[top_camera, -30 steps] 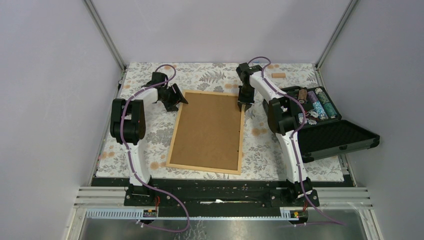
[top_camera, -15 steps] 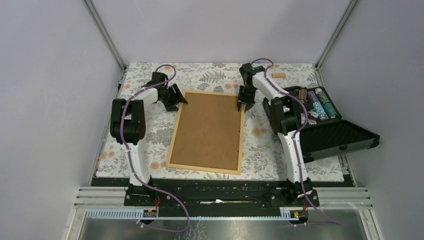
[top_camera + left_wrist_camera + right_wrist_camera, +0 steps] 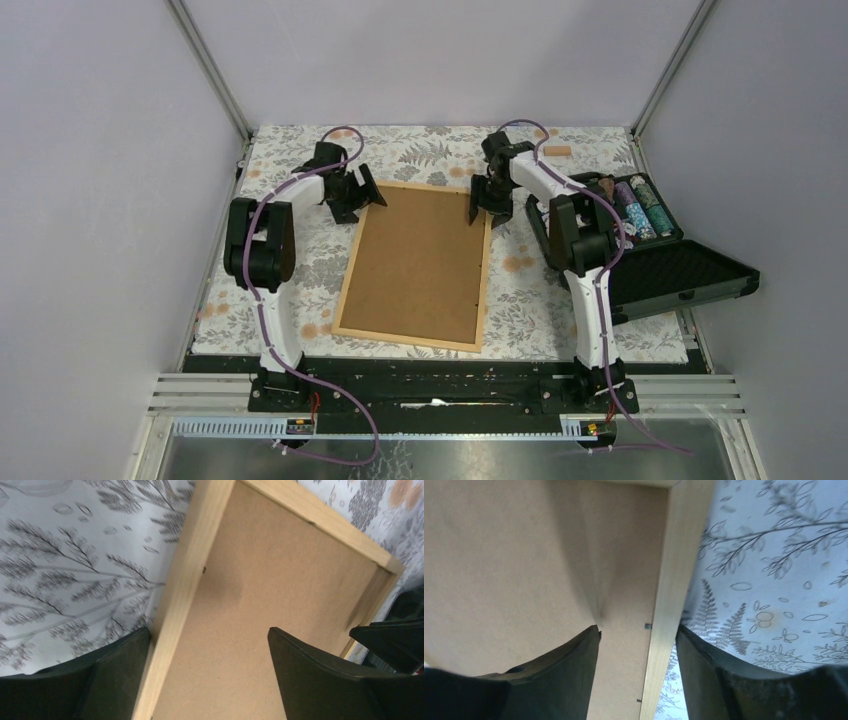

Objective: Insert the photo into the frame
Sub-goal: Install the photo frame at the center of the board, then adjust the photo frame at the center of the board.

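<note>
Overhead view of a flowered tablecloth (image 3: pixel 520 300) with a picture frame (image 3: pixel 346 285) at its centre.

At left: left gripper (image 3: pixel 358 200) at the frame's far left corner, jaws spread wide across the wooden rail, gripping nothing.

In the middle: frame lying flat, back side up, brown backing board (image 3: pixel 420 260) seated inside the wood border. Long axis running from near edge to far edge of the table, far end leaning slightly right, front face down against the cloth. No photo in sight anywhere; probably under the board already, though impossible to confirm.

At right: right gripper (image 3: pixel 483 205) by the far right corner, jaws parted over that rail, holding nothing. Beyond it, an open black case (image 3: pixel 680 275).

Judged nearly done: loading apparently complete, possibly only securing the board and turning over left.
</note>
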Motion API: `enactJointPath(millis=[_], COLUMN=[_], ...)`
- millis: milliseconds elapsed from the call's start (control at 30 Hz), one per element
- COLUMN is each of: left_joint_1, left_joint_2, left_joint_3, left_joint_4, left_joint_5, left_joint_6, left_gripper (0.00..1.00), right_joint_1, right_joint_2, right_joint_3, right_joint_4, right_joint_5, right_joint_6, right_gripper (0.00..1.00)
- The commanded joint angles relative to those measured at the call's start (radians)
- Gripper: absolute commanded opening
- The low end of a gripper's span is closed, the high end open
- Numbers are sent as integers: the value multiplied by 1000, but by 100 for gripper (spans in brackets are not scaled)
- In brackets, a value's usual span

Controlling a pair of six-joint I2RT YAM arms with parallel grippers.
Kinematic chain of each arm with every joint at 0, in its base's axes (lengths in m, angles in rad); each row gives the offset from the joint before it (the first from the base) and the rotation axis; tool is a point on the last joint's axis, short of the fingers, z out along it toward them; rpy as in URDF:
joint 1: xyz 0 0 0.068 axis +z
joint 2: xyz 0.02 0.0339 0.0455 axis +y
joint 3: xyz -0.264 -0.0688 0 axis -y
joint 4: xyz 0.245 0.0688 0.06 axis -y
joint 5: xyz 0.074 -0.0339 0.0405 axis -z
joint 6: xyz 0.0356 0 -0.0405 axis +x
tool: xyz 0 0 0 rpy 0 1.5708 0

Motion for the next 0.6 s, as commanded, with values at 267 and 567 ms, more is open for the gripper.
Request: enactJointPath(millis=[267,567], left_joint_1=[-113,-431], left_joint_2=[-564,-973], left_joint_3=[-312,-660], left_joint_4=[-226,-395], left_joint_5=[-126,-154], left_joint_6=[-59,-589], left_gripper=[99,99], right_joint_1=[13,15], right_joint_2=[-171,1], right_joint_3=[-133,122], right_joint_4=[353,346], right_joint_5=[105,-30], right_joint_6=[-367,-558], right_gripper=[84,85])
